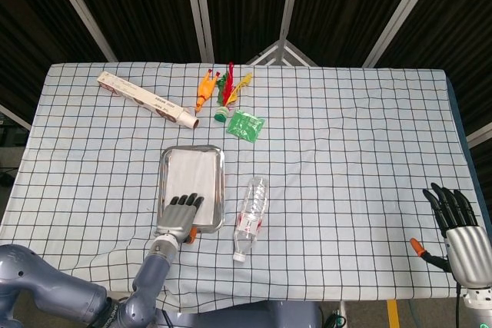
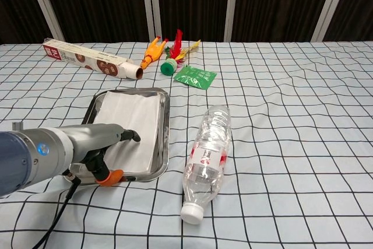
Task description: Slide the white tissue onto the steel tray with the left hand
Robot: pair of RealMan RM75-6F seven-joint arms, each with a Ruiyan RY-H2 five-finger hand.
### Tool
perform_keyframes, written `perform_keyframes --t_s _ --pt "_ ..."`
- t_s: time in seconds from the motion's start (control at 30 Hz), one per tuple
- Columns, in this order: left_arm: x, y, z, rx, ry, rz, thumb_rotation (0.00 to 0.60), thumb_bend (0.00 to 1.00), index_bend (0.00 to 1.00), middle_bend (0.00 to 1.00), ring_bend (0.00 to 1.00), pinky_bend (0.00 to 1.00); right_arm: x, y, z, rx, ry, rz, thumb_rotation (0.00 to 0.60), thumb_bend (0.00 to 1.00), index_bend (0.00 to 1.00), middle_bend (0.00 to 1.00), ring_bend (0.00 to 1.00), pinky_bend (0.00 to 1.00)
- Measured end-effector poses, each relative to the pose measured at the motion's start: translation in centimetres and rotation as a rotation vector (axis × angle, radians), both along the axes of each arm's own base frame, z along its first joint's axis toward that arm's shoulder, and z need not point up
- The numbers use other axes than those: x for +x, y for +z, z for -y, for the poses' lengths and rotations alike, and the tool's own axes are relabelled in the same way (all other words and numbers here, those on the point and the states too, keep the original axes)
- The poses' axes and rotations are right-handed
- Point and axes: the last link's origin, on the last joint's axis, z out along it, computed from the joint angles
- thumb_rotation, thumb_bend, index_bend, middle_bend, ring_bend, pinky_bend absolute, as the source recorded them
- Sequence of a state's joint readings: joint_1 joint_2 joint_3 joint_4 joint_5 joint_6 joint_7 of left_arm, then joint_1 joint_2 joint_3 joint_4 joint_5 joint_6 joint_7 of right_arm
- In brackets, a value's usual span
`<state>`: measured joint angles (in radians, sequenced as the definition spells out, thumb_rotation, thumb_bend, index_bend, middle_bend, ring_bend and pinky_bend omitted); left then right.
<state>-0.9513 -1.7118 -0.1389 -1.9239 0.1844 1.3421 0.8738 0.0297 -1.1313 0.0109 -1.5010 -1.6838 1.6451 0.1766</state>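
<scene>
Left hand: grey robotic left hand reaches in low from near-left, palm down, fingers extended flat & apart, tips resting on near end of tissue; grasps nothing, just presses on it. Orange-tipped thumb sits at tray's near rim.
Left arm: grey forearm lies nearly level w/ table, angled toward far-right.
Tissue: flat white rectangular tissue lies inside tray, long side running near-far, covering most of tray floor.
Tray: shiny rectangular steel tray at centre-left of table, rim showing all round tissue.
Right hand: black-fingered right hand at near-right edge, off to the side of table, fingers straight & spread, released, holding nothing.
Bottle: clear plastic water bottle w/ red label lies on its side just right of tray, white cap toward near side, not touching tray.
Far side: long cardboard foil-wrap box far-left; orange rubber chicken toy, feathered shuttlecock & green sachet clustered beyond tray.
Table: blue-and-white checked cloth.
</scene>
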Motion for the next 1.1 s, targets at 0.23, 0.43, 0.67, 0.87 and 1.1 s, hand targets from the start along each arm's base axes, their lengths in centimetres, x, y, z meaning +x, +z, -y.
perform_keyframes --t_s 0.23,0.43,0.67,0.87,1.1 --pt "0.4 -0.2 0.2 0.005 0.037 0.032 0.6 0.56 0.0 0.0 0.0 0.0 0.0 0.0 0.0 -0.001 0.001 0.001 0.6 0.29 0.0 0.0 0.0 0.0" --pt "0.8 -0.4 0.5 0.002 0.051 0.042 0.6 0.56 0.0 0.0 0.0 0.0 0.0 0.0 0.0 -0.002 0.002 0.001 0.6 0.29 0.0 0.0 0.0 0.0" --pt "1.0 -0.1 0.5 0.015 0.04 0.061 0.6 0.51 0.0 0.0 0.0 0.0 0.0 0.0 0.0 -0.003 0.002 -0.001 0.6 0.29 0.0 0.0 0.0 0.0" --pt "2.1 1.3 0.7 0.034 0.001 0.095 0.6 0.37 0.0 0.0 0.0 0.0 0.0 0.0 0.0 -0.003 0.003 -0.004 0.6 0.29 0.0 0.0 0.0 0.0" --pt "3.8 4.2 0.6 0.119 -0.121 0.151 0.6 0.31 0.0 0.0 0.0 0.0 0.0 0.0 0.0 -0.006 0.003 -0.004 0.6 0.29 0.0 0.0 0.0 0.0"
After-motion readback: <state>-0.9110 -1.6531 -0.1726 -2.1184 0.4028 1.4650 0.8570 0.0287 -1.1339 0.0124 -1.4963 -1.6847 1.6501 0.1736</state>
